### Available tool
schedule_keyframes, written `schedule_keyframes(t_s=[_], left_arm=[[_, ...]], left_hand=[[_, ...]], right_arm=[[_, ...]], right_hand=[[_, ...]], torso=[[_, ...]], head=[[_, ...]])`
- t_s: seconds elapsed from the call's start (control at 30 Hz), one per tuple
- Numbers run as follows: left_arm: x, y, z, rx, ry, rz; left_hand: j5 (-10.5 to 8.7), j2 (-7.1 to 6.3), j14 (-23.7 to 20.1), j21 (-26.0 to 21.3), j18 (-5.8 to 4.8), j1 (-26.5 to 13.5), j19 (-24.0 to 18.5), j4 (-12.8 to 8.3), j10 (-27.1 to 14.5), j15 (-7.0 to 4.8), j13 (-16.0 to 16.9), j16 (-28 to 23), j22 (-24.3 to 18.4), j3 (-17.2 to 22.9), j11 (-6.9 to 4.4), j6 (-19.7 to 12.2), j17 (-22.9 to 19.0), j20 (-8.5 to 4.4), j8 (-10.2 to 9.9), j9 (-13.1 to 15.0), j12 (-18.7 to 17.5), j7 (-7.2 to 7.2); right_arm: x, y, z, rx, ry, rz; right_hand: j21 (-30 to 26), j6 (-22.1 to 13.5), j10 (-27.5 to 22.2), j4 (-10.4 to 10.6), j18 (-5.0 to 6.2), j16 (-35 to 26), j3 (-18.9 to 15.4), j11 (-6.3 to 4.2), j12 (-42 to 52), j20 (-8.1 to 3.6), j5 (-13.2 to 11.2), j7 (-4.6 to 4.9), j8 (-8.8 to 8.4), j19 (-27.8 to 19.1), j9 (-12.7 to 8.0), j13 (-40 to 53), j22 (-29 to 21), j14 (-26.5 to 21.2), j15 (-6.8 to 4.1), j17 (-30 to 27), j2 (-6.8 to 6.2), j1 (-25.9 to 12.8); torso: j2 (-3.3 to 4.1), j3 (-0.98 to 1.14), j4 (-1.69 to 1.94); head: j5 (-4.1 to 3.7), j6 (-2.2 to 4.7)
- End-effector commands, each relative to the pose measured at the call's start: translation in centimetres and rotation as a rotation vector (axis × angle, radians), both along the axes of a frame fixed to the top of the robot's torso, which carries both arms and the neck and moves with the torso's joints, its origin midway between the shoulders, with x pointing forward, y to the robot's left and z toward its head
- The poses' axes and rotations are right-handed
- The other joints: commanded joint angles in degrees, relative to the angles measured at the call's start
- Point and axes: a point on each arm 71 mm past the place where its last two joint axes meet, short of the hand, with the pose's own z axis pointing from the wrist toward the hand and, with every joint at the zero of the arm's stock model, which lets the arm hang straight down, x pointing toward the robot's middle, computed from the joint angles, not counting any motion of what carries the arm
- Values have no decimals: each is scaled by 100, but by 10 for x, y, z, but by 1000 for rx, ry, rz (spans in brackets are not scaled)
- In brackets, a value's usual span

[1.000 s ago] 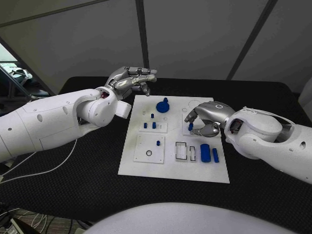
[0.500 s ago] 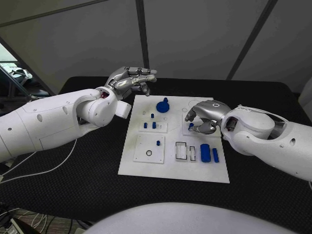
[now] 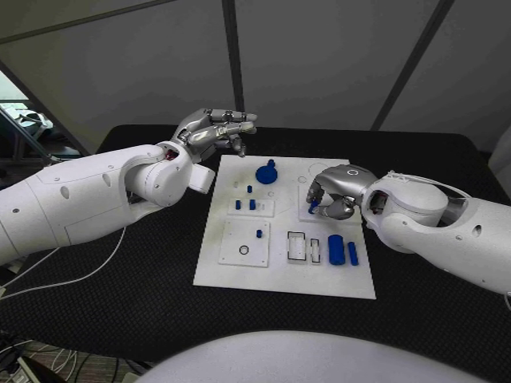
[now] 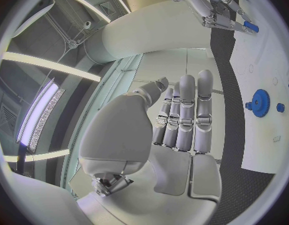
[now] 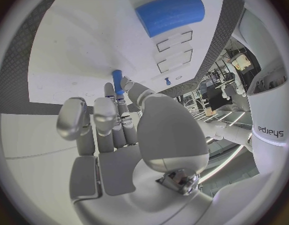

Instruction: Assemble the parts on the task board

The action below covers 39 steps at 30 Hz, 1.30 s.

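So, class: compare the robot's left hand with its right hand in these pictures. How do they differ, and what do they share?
The left hand holds nothing, while the right hand pinches a small blue peg. The left hand hangs past the far left corner of the task board, over the black table; the right hand is over the board itself. In its wrist view the left hand's fingers lie straight, side by side; the right hand's curl toward the peg. Both are silver, on white arms.

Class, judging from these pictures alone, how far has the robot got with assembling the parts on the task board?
Looks partly done: the blue gear and small pegs seem seated on the task board. In hand: the right hand pinches a small blue peg above the board. Left: the blue cylinder lies loose beside empty slots; the left hand holds nothing.
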Motion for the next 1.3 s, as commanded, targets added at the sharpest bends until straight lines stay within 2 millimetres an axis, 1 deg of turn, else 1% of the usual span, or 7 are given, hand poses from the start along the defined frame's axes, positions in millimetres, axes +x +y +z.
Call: schedule_keyframes(t_s=[0.03,0.27,0.5,0.63,0.9,1.17,1.3], left_arm=[[0,-1,1,-8,1,-10],[0,-1,1,-7,2,-10],[0,0,1,-6,2,-9],[0,0,1,-7,2,-9],[0,0,1,-5,4,-9],[1,0,0,-5,5,-8],[1,-1,0,-6,5,-10]], left_hand=[[-25,66,-45,-21,68,5,-26,-10,-26,11,8,-20,-8,-37,-2,-3,-5,-7,-20,-4,20,25],[-20,90,-51,-27,70,24,-26,-14,-31,10,8,-18,-10,-30,-3,-1,-13,-7,-18,-3,27,25],[-20,90,-51,-27,70,24,-26,-14,-31,10,8,-18,-10,-30,-3,-1,-13,-7,-18,-3,27,25],[-20,90,-51,-27,70,24,-26,-14,-31,10,8,-18,-10,-30,-3,-1,-13,-7,-18,-3,27,25],[-20,90,-51,-27,70,24,-26,-14,-31,10,8,-18,-10,-30,-3,-1,-13,-7,-18,-3,27,25],[-20,90,-51,-27,70,24,-26,-14,-31,10,8,-18,-10,-30,-3,-1,-13,-7,-18,-3,27,25],[-20,90,-51,-27,70,24,-26,-14,-31,10,8,-18,-10,-30,-3,-1,-13,-7,-18,-3,27,25]], right_arm=[[-1,2,-2,-32,21,20],[-1,2,-3,-42,32,25],[0,0,2,13,-28,3],[0,-3,7,51,-69,-10],[-8,-8,19,132,-111,-14],[-27,8,38,210,-97,39],[-36,26,43,234,-70,89]], right_hand=[[35,53,98,-3,4,51,48,-7,21,-17,31,-1,17,43,6,6,33,63,-38,21,62,-5],[65,97,236,-12,-5,85,103,-41,1,-40,17,-31,9,64,3,7,77,70,-61,43,79,-2],[249,379,563,-67,-61,256,218,-123,34,-94,-13,-83,123,227,61,51,361,116,-136,217,263,130],[306,436,635,-85,-78,275,244,-141,20,-116,-12,-93,142,275,78,62,448,118,-157,222,311,159],[325,444,649,-120,-83,258,272,-139,-9,-126,-8,-85,137,288,83,63,474,111,-162,187,317,189],[328,440,642,-139,-83,266,282,-130,-36,-128,-3,-73,128,286,84,61,475,110,-158,191,305,195],[327,435,633,-143,-83,269,285,-122,-56,-127,-2,-65,120,283,84,58,472,109,-153,190,299,188]], torso=[[2,-1,0],[2,-3,-1],[-2,1,-1],[-1,5,-7],[-6,0,-3],[-3,-1,3],[-2,-9,4]], head=[[-2,-6],[3,-19],[12,-36],[20,-34],[23,-30],[45,-30],[68,-39]])
